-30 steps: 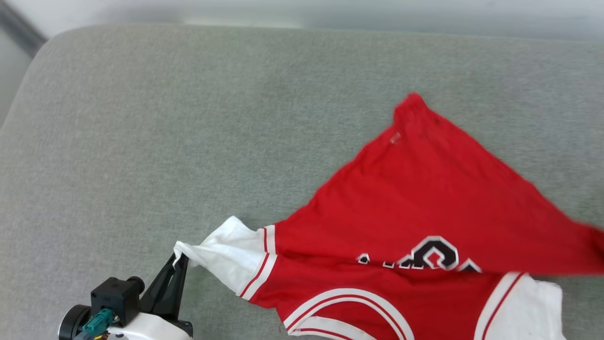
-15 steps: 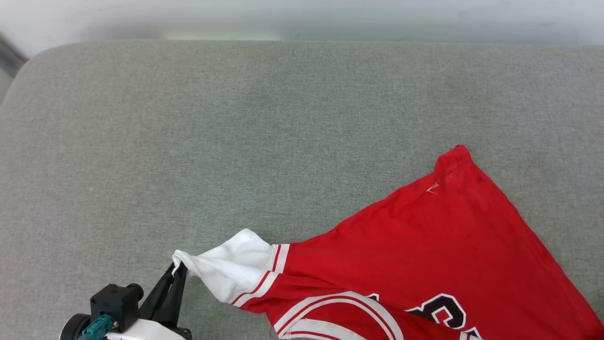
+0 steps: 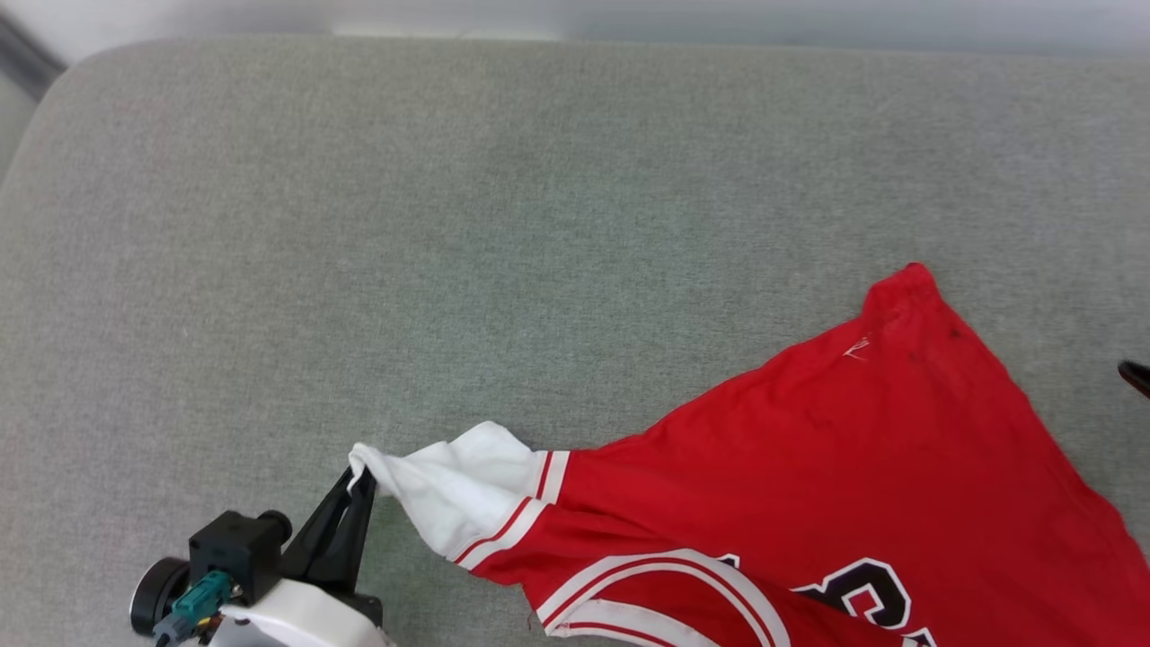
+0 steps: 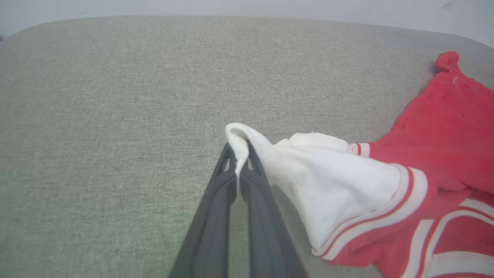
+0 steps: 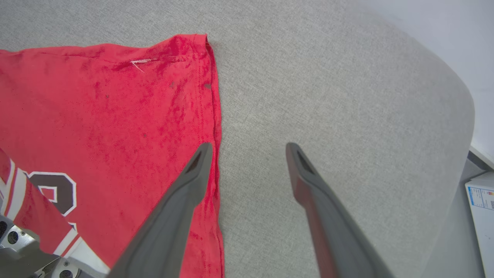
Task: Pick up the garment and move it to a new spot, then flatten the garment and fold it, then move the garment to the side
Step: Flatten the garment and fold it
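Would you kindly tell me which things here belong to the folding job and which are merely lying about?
Job: garment; left pincer, shut on it; right pincer, open.
Lying about: white labelled box beyond the grey cushion.

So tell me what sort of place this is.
Probably an indoor room, maybe a test lab: a grey upholstered cushion like a sofa seat bearing the garment, a plain pale wall behind it, and a labelled white box beside it.

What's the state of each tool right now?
Left tool: closed on the white sleeve of the garment.
Right tool: open, holding nothing.
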{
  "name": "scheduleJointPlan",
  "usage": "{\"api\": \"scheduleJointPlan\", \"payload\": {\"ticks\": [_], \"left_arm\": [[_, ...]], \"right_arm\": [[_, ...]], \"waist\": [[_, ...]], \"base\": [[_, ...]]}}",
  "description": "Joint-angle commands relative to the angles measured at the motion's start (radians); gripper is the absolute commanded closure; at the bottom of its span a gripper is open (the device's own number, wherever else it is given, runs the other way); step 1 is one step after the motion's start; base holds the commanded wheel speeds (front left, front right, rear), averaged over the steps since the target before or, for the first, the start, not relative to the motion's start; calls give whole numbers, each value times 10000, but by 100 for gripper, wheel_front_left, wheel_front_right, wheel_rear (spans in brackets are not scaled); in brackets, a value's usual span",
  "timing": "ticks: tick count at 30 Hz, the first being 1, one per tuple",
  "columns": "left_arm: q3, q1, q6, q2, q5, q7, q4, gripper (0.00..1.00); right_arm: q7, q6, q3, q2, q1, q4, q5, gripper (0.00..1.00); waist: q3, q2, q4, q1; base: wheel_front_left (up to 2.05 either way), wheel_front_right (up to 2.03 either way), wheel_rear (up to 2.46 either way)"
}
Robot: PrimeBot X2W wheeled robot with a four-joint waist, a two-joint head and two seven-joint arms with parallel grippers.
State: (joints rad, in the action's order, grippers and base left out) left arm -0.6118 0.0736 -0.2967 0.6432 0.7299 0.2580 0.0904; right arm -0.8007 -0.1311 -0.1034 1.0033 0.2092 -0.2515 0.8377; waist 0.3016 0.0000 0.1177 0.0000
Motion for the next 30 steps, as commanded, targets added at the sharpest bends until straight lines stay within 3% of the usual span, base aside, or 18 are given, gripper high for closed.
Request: {"api": "scheduleJointPlan", "payload": {"ticks": [1, 7, 12, 17, 22, 23, 24, 30], "left_arm": [[-45, 232, 72, -75, -67, -23, -21, 100], [-187, 785, 259, -312, -262, -34, -109, 100], [-238, 1097, 329, -533, -406, -2, -139, 100], [-236, 1314, 418, -759, -494, 23, -242, 100], [-208, 1369, 517, -914, -536, 49, -437, 100], [-187, 1359, 531, -932, -536, 53, -480, 100], [-163, 1332, 538, -938, -537, 56, -509, 100], [-129, 1255, 639, -810, -607, 64, -703, 100]], "right_arm": [[-348, 7, -358, -39, 659, -44, -43, 0], [-1957, 7, -2424, -850, 3516, 809, -732, 0], [-2493, 7, -3926, -1749, 5269, 2366, -1434, 0], [-2246, 6, -5259, -2098, 5952, 3580, -1726, 0], [-1978, 2, -6611, -2159, 5580, 4395, -1289, 0], [-1821, -10, -6728, -2146, 5571, 4466, -1212, 78], [-1604, -8, -6758, -2149, 5640, 4524, -1152, 100], [-155, -7, -6729, -2054, 6381, 4457, -866, 100]], "waist": [[294, 0, 212, 0], [950, 0, 677, 0], [1520, 0, 1015, 0], [1922, 0, 1268, 0], [2009, 0, 1322, 0], [1963, 0, 1297, 0], [1901, 0, 1257, 0], [1084, 0, 936, 0]], "base": [[0, 0, 0], [0, 0, 0], [0, 0, 0], [0, 0, 0], [0, 0, 0], [0, 0, 0], [0, 0, 0], [0, 0, 0]]}}
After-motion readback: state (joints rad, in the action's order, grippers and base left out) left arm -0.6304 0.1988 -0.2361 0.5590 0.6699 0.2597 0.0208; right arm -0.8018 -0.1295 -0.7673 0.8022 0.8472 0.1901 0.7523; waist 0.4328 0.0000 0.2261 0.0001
